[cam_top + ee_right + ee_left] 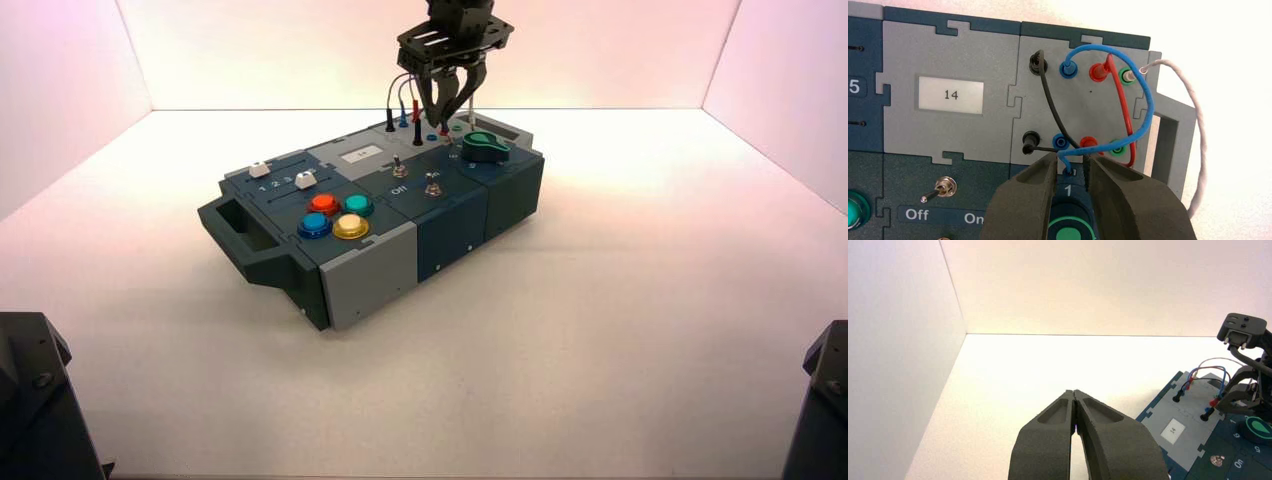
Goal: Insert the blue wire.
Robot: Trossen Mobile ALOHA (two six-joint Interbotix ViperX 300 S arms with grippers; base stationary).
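1. Landmark: the green knob (1068, 232). The right gripper (1071, 156) is at work just above and beyond it, over the near edge of the grey socket panel (980, 131).
2. Right fingers spread, loose end of the blue wire (1150, 102) in the gap between them; no grip on it to be seen. Left gripper (1074, 392) parked, well left of the knob and nearer the robot, its fingers pressed together.
3. Blue wire arches beyond the knob: one end sits in the far blue socket (1068, 69), the other dangles close to the knob, just short of the near blue socket (1061, 142).
4. Step in hand, as I judge it: taking hold of the loose plug. Next: close on it squarely, line it up upright over the near blue socket, press down. Neighbouring cables might snag.
5. Writing: "14" on the white display (950, 95), left of the knob; "Off" and "On" by a metal toggle switch (940, 189), also left; "1" at the knob's edge; "5" farther left, by a slider slot. No brand legible.
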